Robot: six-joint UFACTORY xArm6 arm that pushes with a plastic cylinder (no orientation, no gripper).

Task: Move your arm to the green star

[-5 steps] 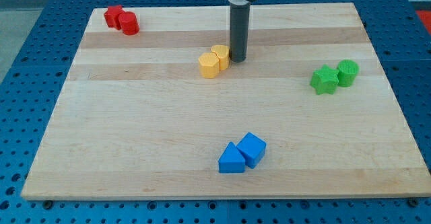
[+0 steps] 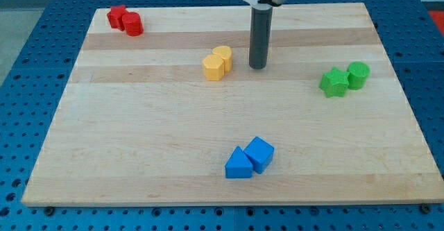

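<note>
We see my tip (image 2: 257,66) resting on the pale wooden board (image 2: 139,134) just right of the two yellow blocks (image 2: 218,63), well apart from the green star (image 2: 334,82) beside the green cylinder (image 2: 358,74) at the view's right; the rod carries no pincer.

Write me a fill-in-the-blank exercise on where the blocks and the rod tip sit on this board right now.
1. My tip stands just to the view's ____ of the two yellow blocks.
2. The green star touches a green cylinder on the star's view-____ side.
3. The two ____ blocks lie nearest the view's bottom.
4. The two red blocks sit in the wooden board's top-____ corner.

Missing words: right; right; blue; left
</note>
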